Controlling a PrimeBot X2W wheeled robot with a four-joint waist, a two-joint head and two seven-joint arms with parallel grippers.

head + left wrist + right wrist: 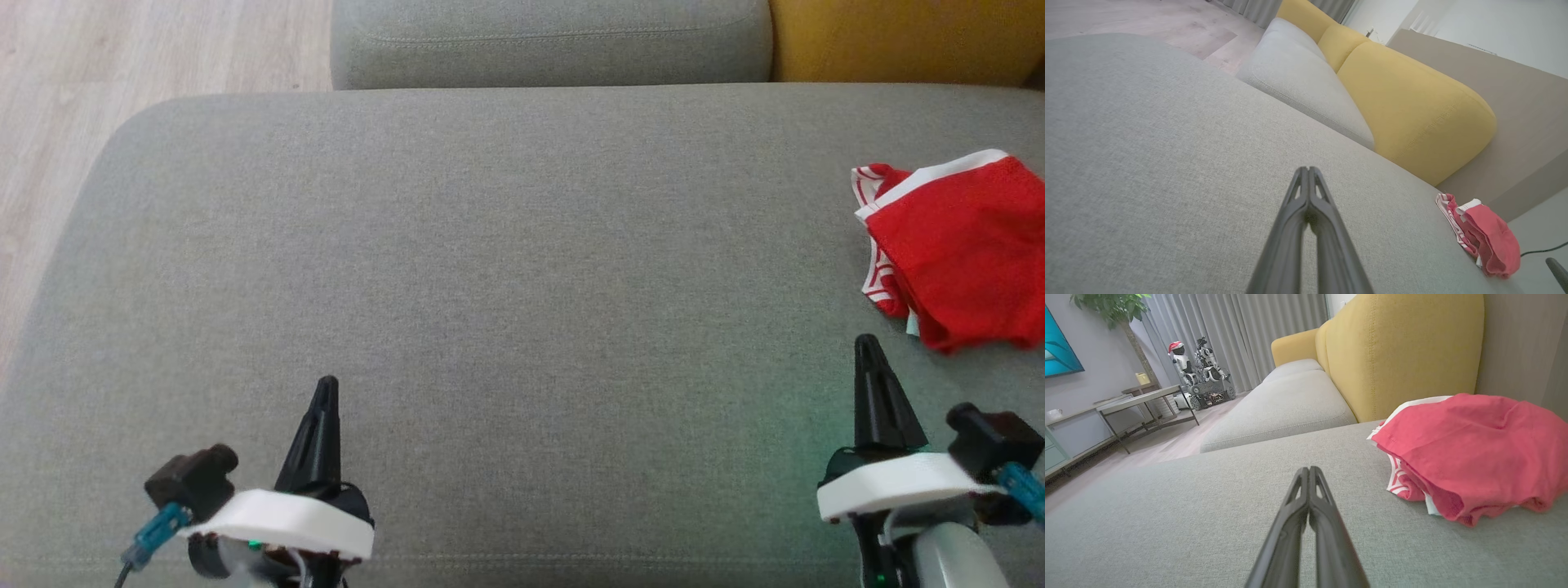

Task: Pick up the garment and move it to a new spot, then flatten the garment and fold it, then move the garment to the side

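Garment [959,245] bunched, waistband [935,175] farthest from robot, axis unclear.

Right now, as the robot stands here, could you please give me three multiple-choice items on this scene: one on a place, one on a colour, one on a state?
1. Where on the wide grey fabric cushion does the crumpled red garment with white trim lie?
A. the middle
B. the robot's left edge
C. the robot's right edge

2. What colour is the padded sofa backrest behind the garment?
A. yellow
B. blue
C. black

3. How are the dark two-fingered left end effector and right end effector?
A. both open
B. both shut, empty
C. one gripping the garment

Answers:
1 C, it sits at the head view's right.
2 A, the right wrist view shows yellow upholstery.
3 B, each is closed with nothing held.
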